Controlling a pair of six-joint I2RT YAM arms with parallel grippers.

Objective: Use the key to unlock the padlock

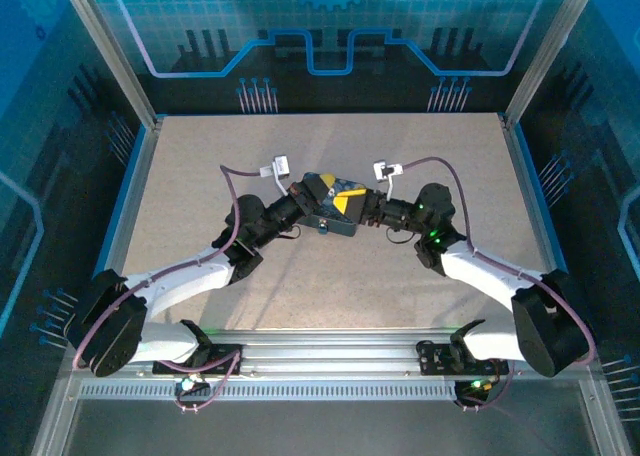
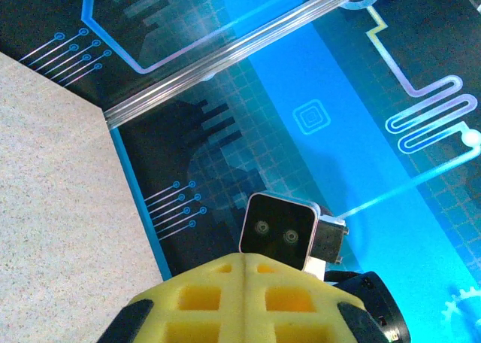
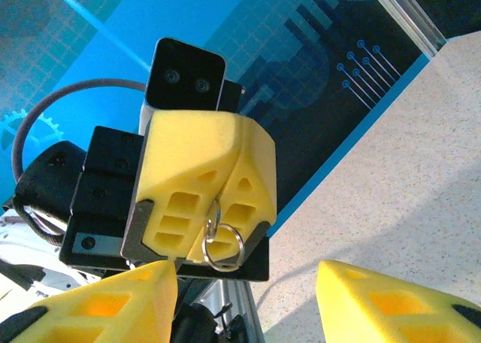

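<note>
We see the two arms meet over the middle of the table [image 1: 200,176], with their tips close together. The left gripper [image 1: 325,191] comes from the left and the right gripper [image 1: 352,204] comes from the right, and they face each other.

In the right wrist view the left gripper [image 3: 222,200] is just in front of the lens. Its yellow fingers [image 3: 188,207] are pressed together, so that we see only a seam between them. From the lower part of this seam hang the silvery rings [image 3: 223,247]: a thin one is caught in the seam and a rounder one is linked below it. We cannot tell if the key is held inside the seam, because the foam covers that place.

In the same view the right gripper [image 3: 244,283] is spread wide, with one yellow pad at each side and nothing between them. The rings are above this gap and do not touch the pads.

In the left wrist view the left gripper [image 2: 244,283] again has its two pads joined, and behind them we see the camera of the right wrist [image 2: 278,234].

From above, a bluish box-like thing [image 1: 338,226] lies on the table just under the two tips. We cannot make out what it is.
</note>
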